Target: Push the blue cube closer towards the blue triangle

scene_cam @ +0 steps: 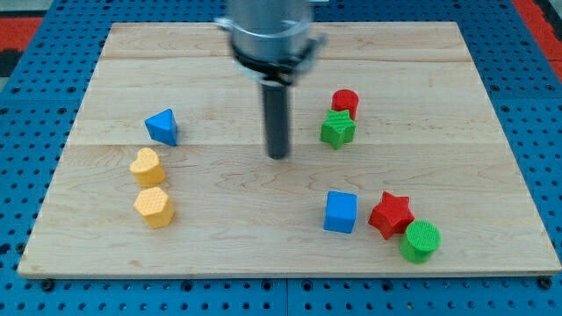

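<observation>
The blue cube (340, 211) lies at the view's lower right on the wooden board (228, 254). The blue triangle (162, 126) lies at the view's left, far from the cube. My tip (278, 155) is near the board's middle, between the two. It is up and to the left of the cube and to the right of the triangle. It touches no block.
A red star (391, 214) and a green cylinder (421, 240) lie just right of the cube. A red cylinder (345, 102) and a green star (337, 129) lie right of my tip. A yellow heart (147, 166) and a yellow hexagon (154, 207) lie below the triangle.
</observation>
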Robot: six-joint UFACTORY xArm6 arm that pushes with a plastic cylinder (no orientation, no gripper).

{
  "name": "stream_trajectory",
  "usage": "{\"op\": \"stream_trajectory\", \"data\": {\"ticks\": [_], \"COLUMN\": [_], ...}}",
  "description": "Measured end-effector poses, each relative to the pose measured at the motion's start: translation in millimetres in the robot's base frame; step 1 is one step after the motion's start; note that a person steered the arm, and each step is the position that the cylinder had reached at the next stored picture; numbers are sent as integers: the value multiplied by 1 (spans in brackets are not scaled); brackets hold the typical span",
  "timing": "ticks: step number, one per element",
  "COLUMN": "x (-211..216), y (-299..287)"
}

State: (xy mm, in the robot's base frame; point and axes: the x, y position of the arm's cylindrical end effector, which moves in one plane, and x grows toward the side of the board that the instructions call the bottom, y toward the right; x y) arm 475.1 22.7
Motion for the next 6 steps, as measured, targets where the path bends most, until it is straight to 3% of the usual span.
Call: {"op": "stream_trajectory", "data": {"ticks": [1, 2, 3, 5, 6], "x": [23, 67, 129, 105, 61], "y": [-10, -59, -44, 90, 7]}}
